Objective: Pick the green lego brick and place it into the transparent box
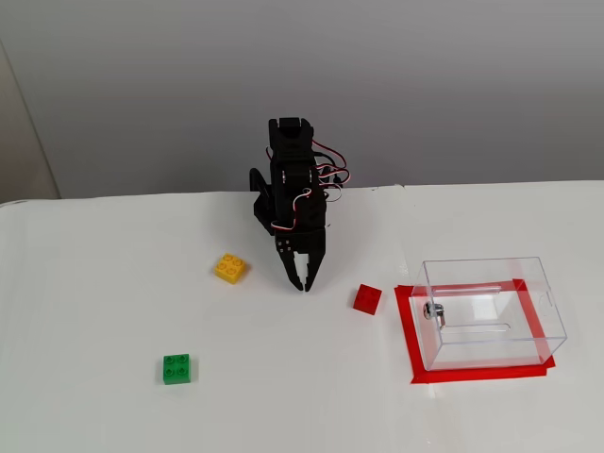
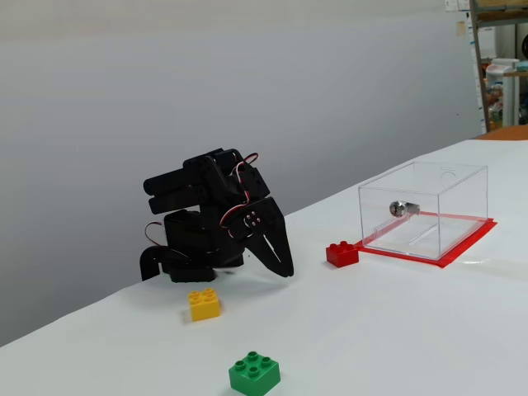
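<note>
Both fixed views show the narrow, empty tool (image 1: 304, 283) well apart from the green lego brick (image 1: 176, 368).

The table (image 1: 113, 264) is covered in plain white. On it, in a fixed view, the green lego brick (image 1: 176, 368) is seen near the front left, well apart from the yellow brick (image 1: 231, 268) behind it. The red brick (image 1: 368, 299) lies just beside a red tape outline (image 1: 481, 373), inside which the transparent box (image 1: 491, 311) is set. The arm's black base (image 2: 177, 268) also stands on the table.
</note>
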`<control>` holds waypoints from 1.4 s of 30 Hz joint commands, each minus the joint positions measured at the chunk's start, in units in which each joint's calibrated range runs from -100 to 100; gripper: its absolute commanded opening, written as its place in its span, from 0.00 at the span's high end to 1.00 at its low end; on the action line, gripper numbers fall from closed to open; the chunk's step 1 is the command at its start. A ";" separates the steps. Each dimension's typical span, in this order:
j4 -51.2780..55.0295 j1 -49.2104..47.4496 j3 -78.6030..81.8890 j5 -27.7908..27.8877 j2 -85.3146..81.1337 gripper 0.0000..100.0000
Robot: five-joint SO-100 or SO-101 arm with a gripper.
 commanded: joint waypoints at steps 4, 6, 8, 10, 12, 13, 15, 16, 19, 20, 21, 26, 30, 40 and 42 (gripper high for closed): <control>-0.28 0.10 -1.50 0.18 -0.25 0.99; -0.10 0.17 -2.50 0.13 0.00 0.99; -0.28 0.10 -3.85 -0.03 1.53 0.99; -0.37 0.10 -5.39 0.13 4.41 0.99; -0.63 0.47 -7.38 0.18 8.40 0.99; -1.24 0.62 -8.46 0.29 10.69 0.99; -3.32 2.54 -10.82 0.29 15.11 0.99; -4.98 3.72 -12.08 0.24 17.23 0.99; -10.81 6.61 -15.52 0.24 23.42 0.99; -12.29 7.57 -16.87 0.24 25.20 0.99; -13.42 8.60 -18.59 0.24 26.99 0.99; -14.03 12.82 -28.90 0.29 34.11 0.99; -13.77 16.74 -37.94 0.29 39.80 0.99; -13.68 25.68 -54.22 0.39 54.22 0.99; -13.68 27.46 -57.20 1.64 57.36 0.99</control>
